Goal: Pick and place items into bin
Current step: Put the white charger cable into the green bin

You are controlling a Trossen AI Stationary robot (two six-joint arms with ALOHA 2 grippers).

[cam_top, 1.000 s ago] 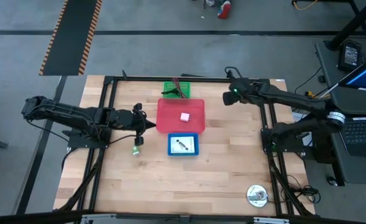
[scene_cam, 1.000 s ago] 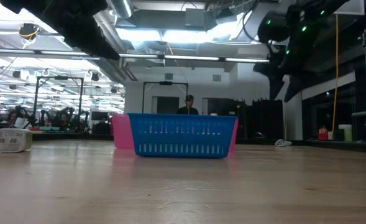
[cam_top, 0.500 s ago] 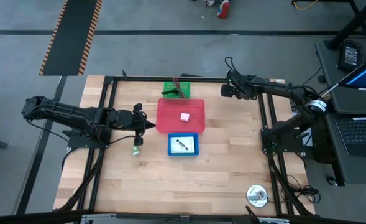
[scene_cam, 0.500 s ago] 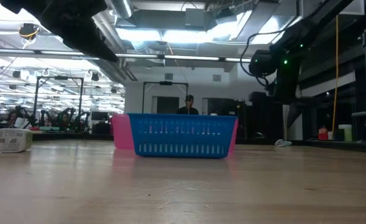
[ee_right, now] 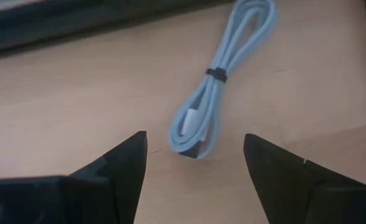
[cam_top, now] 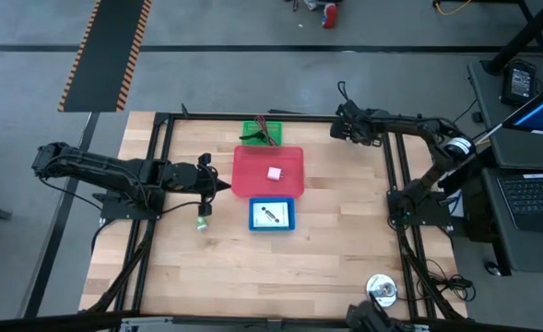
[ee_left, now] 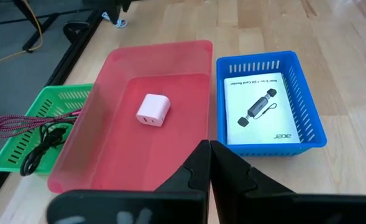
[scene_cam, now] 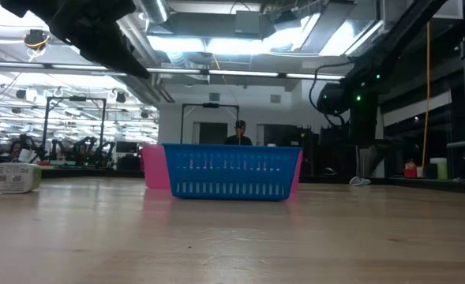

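Right wrist view is showing my right claw (ee_right: 192, 177), fingers apart, now dropping over a coiled pale-blue cable (ee_right: 217, 87) near the table's far right corner; pickup is starting. Left claw (ee_left: 209, 163) is waiting together by the pink bin (ee_left: 170, 140).

Green basket (ee_left: 21, 142) partly hidden by red bin in left wrist view

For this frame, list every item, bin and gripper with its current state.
Left gripper: shut, empty, beside red bin.
Right gripper: open above coiled light-blue cable.
Red bin: holds white charger cube.
Blue basket: holds printed card.
Green basket: holds cords.
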